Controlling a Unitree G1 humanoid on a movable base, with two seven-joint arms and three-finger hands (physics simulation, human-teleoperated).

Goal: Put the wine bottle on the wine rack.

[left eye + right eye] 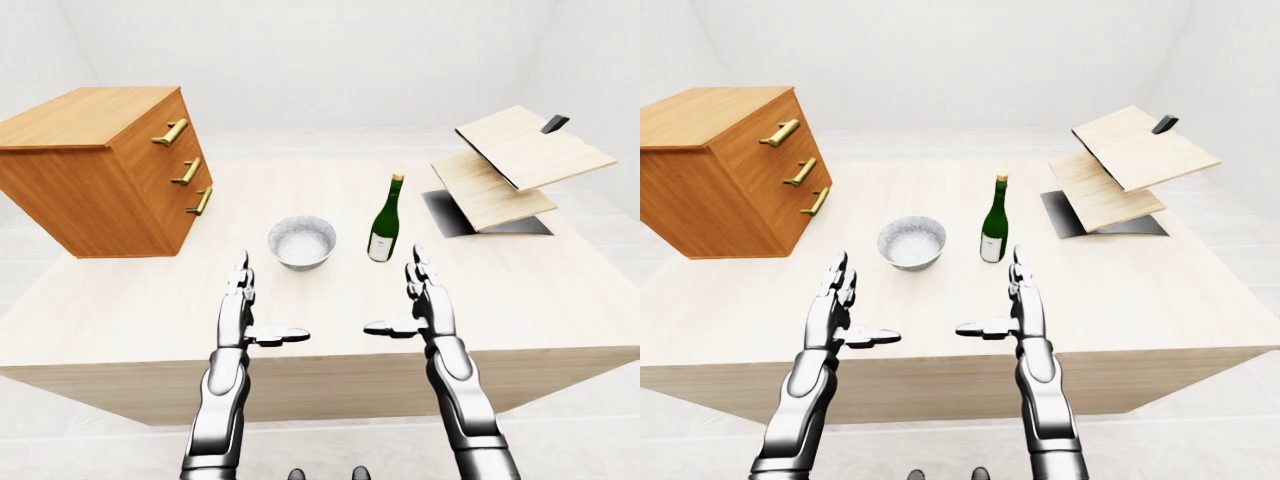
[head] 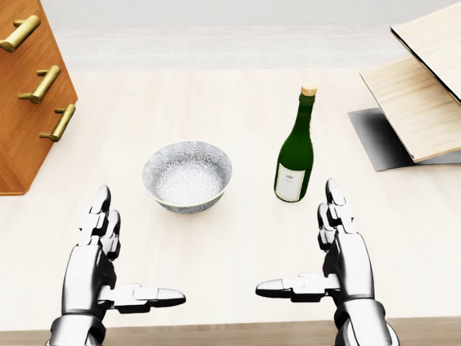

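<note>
Items counted on one light wooden table:

- One green wine bottle, centre right of the head view.
- One grey bowl, centre.
- One wooden drawer chest, upper left, with three brass handles.
- One wine rack, upper right, with two slanted wooden boards.
- Two robot hands: left hand, right hand.
</note>
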